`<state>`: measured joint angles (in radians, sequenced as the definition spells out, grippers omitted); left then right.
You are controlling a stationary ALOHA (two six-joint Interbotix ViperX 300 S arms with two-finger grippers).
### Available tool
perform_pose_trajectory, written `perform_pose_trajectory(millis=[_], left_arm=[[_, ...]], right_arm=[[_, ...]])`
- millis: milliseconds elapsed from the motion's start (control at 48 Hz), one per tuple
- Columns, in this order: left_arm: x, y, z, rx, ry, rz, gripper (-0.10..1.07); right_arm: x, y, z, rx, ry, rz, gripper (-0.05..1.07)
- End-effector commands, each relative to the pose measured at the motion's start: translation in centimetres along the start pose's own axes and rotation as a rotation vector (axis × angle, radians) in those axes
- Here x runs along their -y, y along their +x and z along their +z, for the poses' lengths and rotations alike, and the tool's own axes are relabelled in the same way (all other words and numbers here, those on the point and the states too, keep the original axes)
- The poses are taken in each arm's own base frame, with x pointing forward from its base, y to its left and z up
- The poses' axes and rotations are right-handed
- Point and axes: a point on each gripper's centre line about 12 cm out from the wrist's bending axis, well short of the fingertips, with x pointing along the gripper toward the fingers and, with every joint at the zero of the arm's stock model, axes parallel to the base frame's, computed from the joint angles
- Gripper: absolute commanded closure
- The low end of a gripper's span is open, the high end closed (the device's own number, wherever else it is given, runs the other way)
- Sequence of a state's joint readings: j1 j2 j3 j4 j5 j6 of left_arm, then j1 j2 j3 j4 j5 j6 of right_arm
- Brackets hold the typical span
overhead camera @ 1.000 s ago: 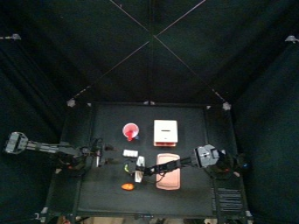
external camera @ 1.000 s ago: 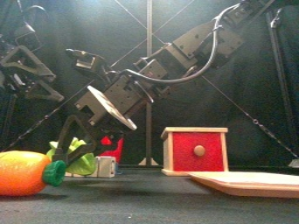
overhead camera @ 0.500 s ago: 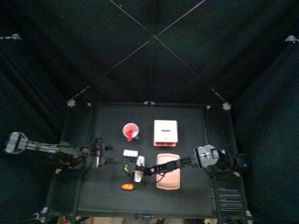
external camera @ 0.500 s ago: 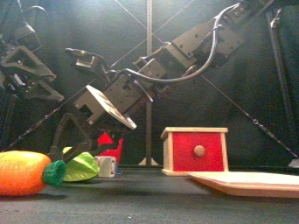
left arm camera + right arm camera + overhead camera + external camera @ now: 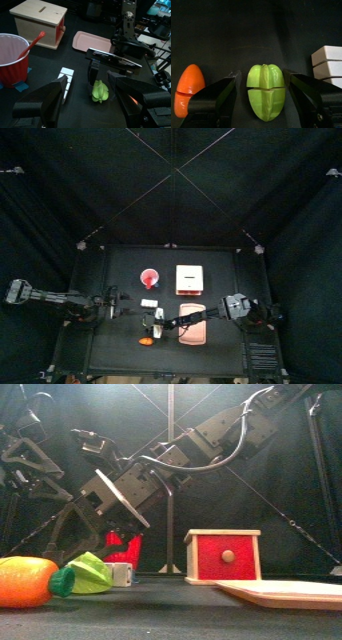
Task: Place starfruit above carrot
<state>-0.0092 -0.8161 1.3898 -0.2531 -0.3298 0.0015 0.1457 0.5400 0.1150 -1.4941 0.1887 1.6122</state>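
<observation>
- Nearest the front edge, the small orange oblong toy carrot [image 5: 30,581] is lying on the black table [image 5: 174,616], left of centre.
- Just beside it on the right, the ribbed pale yellow-green plastic starfruit [image 5: 88,574] is resting on the table; the two look very close, contact not clear.
- The right gripper [image 5: 260,82], reaching across the middle, is hanging directly over the starfruit with its jaws spread wide to either side of it, gripping nothing.
- Judgement: the starfruit is looking light, rigid and smooth, so liable to slip or roll on its ridges. Best hold is probably across its narrow middle, pads seated on opposite ribs.
- To the near right, the flat pink board [image 5: 287,591] is lying well clear.
- Just behind the starfruit, a small white block [image 5: 122,574] is sitting close; it is the likeliest thing to be nudged if the fruit is carried farther back, above the carrot.
- Farther back, a red-pink round cup [image 5: 150,279] is standing left of a pale wooden box with a red front [image 5: 222,555].
- The left gripper [image 5: 85,100] is waiting at the left side, fingers apart and empty.
</observation>
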Motion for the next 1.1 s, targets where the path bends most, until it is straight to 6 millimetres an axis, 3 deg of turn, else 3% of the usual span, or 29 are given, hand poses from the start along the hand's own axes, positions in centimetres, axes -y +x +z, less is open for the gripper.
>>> perform_pose_trajectory(millis=[0, 271, 625, 875, 1083], left_arm=[[0.1, 0.1, 0.6, 0.020, 0.000, 0.000, 0.00], [0.1, 0.1, 0.6, 0.020, 0.000, 0.000, 0.00], [0.0, 0.1, 0.4, 0.016, -0.009, 0.004, 0.00], [-0.1, 0.1, 0.4, 0.016, -0.017, 0.008, 0.00], [-0.1, 0.1, 0.4, 0.016, -0.014, 0.009, 0.00]], right_arm=[[-0.1, -0.9, 2.1, 0.049, 0.006, 0.004, 0.06], [0.2, -1.2, 2.6, 0.060, 0.013, -0.011, 0.06], [0.6, -4.0, 4.2, 0.097, 0.017, -0.019, 0.06], [0.7, -4.1, 4.0, 0.093, 0.016, -0.020, 0.06], [-0.4, -5.3, 4.3, 0.105, 0.006, -0.008, 0.06]])
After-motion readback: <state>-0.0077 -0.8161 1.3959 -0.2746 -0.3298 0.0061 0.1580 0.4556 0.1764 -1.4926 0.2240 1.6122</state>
